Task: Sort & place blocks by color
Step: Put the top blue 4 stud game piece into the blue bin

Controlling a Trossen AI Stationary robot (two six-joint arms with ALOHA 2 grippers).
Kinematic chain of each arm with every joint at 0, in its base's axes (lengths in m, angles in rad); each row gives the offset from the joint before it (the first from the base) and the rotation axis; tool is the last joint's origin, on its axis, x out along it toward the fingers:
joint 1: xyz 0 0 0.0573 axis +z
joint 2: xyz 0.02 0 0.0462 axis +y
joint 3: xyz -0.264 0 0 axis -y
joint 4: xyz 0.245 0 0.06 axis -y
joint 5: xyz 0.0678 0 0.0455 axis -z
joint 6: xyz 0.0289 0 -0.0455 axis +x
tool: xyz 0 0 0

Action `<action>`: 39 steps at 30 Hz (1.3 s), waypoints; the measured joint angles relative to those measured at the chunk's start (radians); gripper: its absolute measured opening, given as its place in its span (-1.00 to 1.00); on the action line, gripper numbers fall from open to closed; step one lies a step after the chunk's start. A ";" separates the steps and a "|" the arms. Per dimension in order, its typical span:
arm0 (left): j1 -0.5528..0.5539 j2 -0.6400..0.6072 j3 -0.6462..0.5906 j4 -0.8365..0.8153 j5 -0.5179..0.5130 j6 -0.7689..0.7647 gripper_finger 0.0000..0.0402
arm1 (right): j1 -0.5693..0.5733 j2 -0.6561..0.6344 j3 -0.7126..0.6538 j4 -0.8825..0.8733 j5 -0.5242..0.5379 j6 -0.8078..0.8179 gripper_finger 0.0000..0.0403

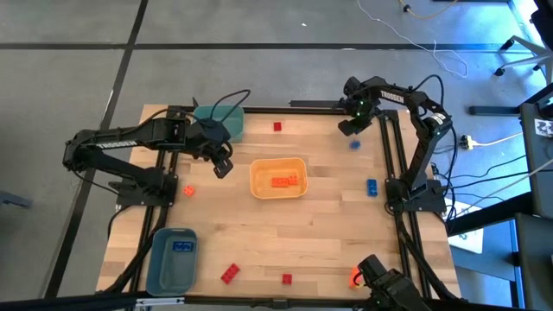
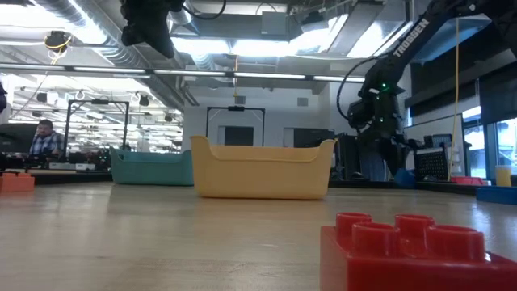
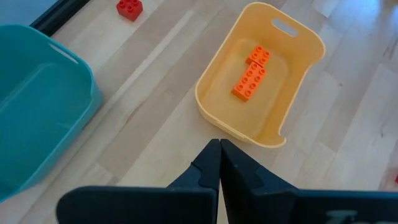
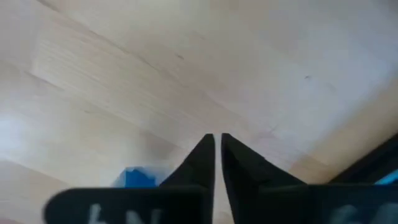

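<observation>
Orange studded blocks (image 3: 252, 73) in smooth yellow bin (image 3: 214, 113).

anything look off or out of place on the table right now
Nothing looks damaged or spilled. The orange blocks lie in the yellow-orange bin. Loose bricks are just unsorted: a red block near the far edge, blue blocks on the right. The teal bin looks empty in the left wrist view.

Orange blocks (image 3: 252, 73) in yellow bin (image 3: 214, 109); teal bin (image 3: 37, 106) beside.
</observation>
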 joint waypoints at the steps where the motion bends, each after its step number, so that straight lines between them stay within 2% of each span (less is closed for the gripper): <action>1: 0.000 0.000 0.000 0.000 0.000 0.000 -1.00 | 0.007 0.000 0.014 -0.005 0.003 0.001 -0.91; 3: 0.000 0.000 0.000 0.000 0.000 0.000 -1.00 | 0.028 0.000 0.043 -0.013 0.004 -0.005 -0.99; 10: 0.000 0.000 0.000 0.000 0.000 0.000 -1.00 | 0.098 0.000 0.136 -0.082 -0.004 -0.004 -0.97; 19: 0.000 0.000 0.000 0.000 0.000 0.007 -1.00 | 0.251 -0.013 0.211 -0.385 -0.004 -0.040 -0.99; 29: 0.000 0.000 0.000 -0.001 0.000 0.007 -1.00 | 0.538 -0.214 0.172 -0.469 -0.217 -0.061 -0.99; 34: 0.000 0.000 0.000 0.000 0.000 0.008 -1.00 | 0.670 -0.311 0.171 -0.455 -0.230 0.021 -0.98; 39: 0.000 0.000 0.000 0.000 -0.001 0.007 -1.00 | 0.748 -0.330 0.171 -0.449 -0.218 0.043 -0.96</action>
